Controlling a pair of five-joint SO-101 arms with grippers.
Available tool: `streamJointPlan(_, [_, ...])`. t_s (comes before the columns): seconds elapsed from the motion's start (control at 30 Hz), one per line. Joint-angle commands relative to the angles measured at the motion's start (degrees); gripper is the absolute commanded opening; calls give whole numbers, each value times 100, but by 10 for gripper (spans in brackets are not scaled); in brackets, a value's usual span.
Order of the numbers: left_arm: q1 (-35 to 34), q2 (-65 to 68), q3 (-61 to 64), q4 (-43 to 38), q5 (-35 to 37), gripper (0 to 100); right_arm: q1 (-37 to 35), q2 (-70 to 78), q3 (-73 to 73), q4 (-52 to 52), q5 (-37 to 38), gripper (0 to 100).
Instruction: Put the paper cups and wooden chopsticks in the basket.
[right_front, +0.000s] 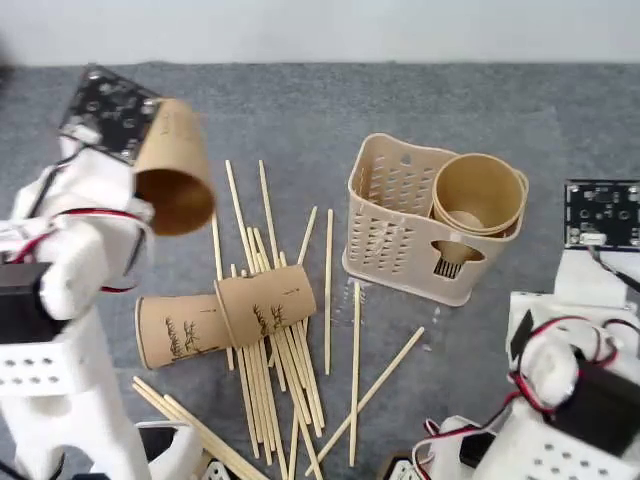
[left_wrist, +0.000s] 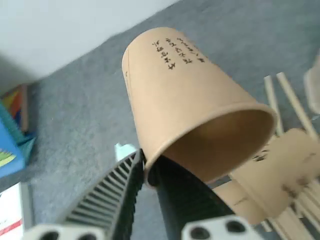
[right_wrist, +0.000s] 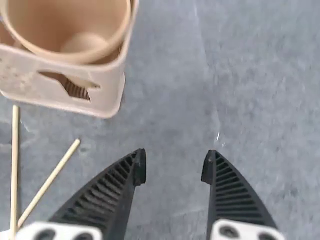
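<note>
**Held cup hangs at nine o'clock of the basket**

The left hand (left_wrist: 147, 167) pinches the rim of a paper cup (right_front: 172, 165), which is up off the worktop (right_front: 480, 90). In the high view the basket (right_front: 385, 245) lies at about three o'clock from that cup, well apart. The cup's long axis runs twelve to six, with its mouth toward six. Nested cups (right_front: 478, 192) stand in the basket's three-o'clock compartment. The left arm is likely the one to carry, toward three, turning the mouth upward. The right hand (right_wrist: 175, 167) hangs spread over bare worktop near the basket. Two lying cups (right_front: 225, 318) and scattered chopsticks (right_front: 270, 370) lie around five o'clock of the held cup.
</note>
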Motion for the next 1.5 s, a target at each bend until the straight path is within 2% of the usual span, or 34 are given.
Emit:
streamJointPlan(0.0, [721, 0, -295, 62, 475, 12, 303, -13, 290, -75, 35, 201])
streamJointPlan(0.33, [2488, 18, -1305, 70, 1292, 12, 1095, -13, 1415, -734, -9, 199])
streamJointPlan(0.6, [3798, 308, -1358, -167, 1591, 12, 1719, -13, 1846, -1244, -9, 198])
streamJointPlan(0.77, [4229, 1073, -1358, -431, 1653, 12, 1701, -13, 2154, -1411, -9, 198])
streamJointPlan(1.0, [4642, 1477, -1859, -510, 1662, 12, 1692, -13, 2321, -1473, 0, 198])
streamJointPlan(1.47, [4633, 3086, -2765, -659, 1635, 12, 1692, -13, 2382, -1473, 9, 198])
